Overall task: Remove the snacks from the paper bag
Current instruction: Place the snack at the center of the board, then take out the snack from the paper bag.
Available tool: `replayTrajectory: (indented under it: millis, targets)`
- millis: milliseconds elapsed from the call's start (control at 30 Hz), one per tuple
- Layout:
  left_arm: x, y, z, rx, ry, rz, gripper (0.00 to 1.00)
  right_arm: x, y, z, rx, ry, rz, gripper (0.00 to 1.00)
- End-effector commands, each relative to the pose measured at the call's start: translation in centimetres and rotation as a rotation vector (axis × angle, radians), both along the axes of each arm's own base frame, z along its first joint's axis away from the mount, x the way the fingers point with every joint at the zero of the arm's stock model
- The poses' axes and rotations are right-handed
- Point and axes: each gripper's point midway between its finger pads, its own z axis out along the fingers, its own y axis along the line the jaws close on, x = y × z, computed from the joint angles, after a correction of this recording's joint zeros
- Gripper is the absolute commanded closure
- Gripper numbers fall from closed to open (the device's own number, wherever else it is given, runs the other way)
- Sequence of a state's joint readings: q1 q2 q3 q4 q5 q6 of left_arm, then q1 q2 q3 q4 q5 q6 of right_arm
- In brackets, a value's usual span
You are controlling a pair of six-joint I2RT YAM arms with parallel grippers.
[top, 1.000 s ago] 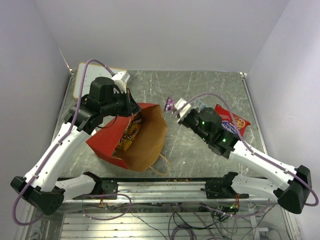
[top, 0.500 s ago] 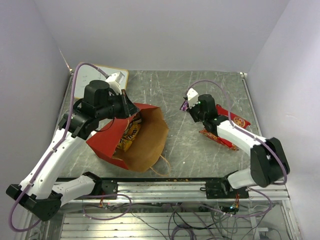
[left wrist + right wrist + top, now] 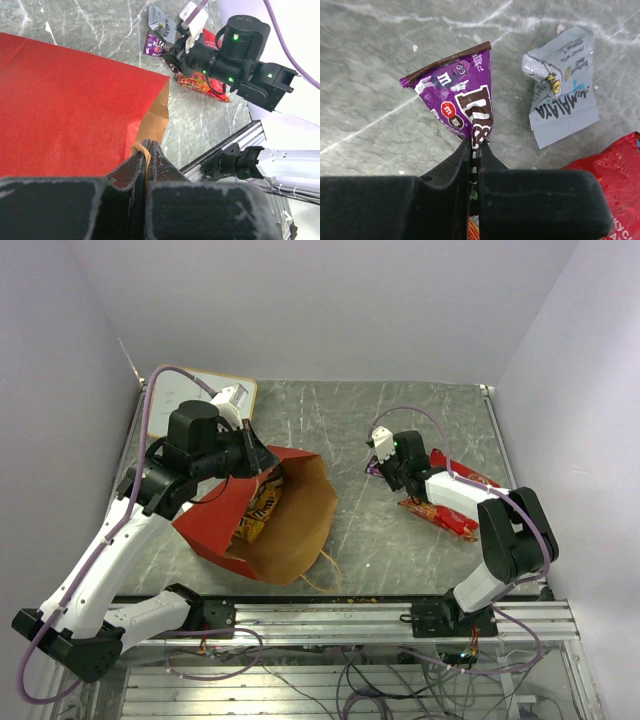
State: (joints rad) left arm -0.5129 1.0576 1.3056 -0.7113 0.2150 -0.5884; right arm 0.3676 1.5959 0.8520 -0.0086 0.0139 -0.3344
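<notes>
The left claw [image 3: 148, 148], pinching the paper bag [image 3: 65, 110], seemingly at its handle, should hold steady while the right claw [image 3: 475, 146], gripping the purple packet [image 3: 465, 105], lays it beside the grey wrapper [image 3: 562, 95].

My overhead camera sits high behind the arm bases, which line the bottom of its frame, and looks down over the whole tabletop [image 3: 330, 420]. The left wrist camera sits close above the paper bag [image 3: 65, 105], facing across to the right arm [image 3: 235, 55] in its upper right. The right wrist camera points down at a slant, very near the surface. Both wrist views share the purple packet [image 3: 457, 97] and grey wrapper [image 3: 562, 95].
</notes>
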Motion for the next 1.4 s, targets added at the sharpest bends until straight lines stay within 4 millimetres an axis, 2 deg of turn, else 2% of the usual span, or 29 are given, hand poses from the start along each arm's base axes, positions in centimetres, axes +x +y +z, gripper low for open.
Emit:
replayTrajectory:
  millis: [0,133,267,367,467,600,667,767,800,867,967,1067,1167,1267,1367]
  targets:
    - [-0.5,-0.1,0.2,-0.024,0.011,-0.011,0.93,0.6,-0.7,-1.0,-0.039,0.011,0.026,1.0]
    - [-0.7,0.2,0.3,-0.014,0.006,-0.004,0.93,0.4,-1.2,-1.9,-0.073,0.036,0.038,1.0]
    - [-0.8,0.4,0.3,-0.002,0.001,-0.009,0.93,0.7,-1.6,-1.4,-0.092,0.045,0.034,0.99]
    - [-0.9,0.1,0.2,-0.012,0.007,-0.018,0.93,0.6,-1.2,-0.3,-0.072,0.045,0.045,0.83]
    - [-0.9,-0.3,0.1,-0.031,0.011,-0.03,0.93,0.1,-0.8,2.0,-0.033,0.0,0.057,0.66]
    - [-0.9,-0.1,0.1,-0.017,0.005,-0.031,0.93,-0.9,-0.1,4.8,0.032,-0.06,0.086,0.61]
    - [-0.8,0.1,0.4,-0.015,-0.007,-0.021,0.93,-1.7,1.5,6.6,0.099,-0.097,0.155,0.6]
    - [-0.8,0.1,0.7,-0.02,-0.022,-0.018,0.93,-3.8,5.0,10.3,0.194,-0.214,0.322,0.57]
    - [-0.8,0.1,0.7,-0.021,-0.023,-0.02,0.93,-4.9,6.4,12.4,0.231,-0.28,0.389,0.55]
    - [-0.8,0.1,0.7,-0.02,-0.022,-0.021,0.93,-7.1,9.1,15.3,0.296,-0.384,0.524,0.51]
    - [-0.6,0.0,0.7,-0.018,-0.022,-0.022,0.93,-11.6,13.4,18.4,0.393,-0.482,0.77,0.47]
    - [-0.5,0.0,1.0,-0.021,-0.032,-0.018,0.93,-14.5,16.9,19.1,0.403,-0.491,0.921,0.45]
    - [-0.4,0.1,1.1,-0.017,-0.036,-0.014,0.93,-16.8,20.2,18.8,0.354,-0.491,1.053,0.45]
    - [-0.3,0.1,1.1,-0.015,-0.032,-0.014,0.93,-18.0,23.0,18.1,0.302,-0.505,1.149,0.43]
    - [-0.3,0.0,1.2,-0.016,-0.031,-0.017,0.93,-18.3,25.1,16.0,0.204,-0.511,1.229,0.43]
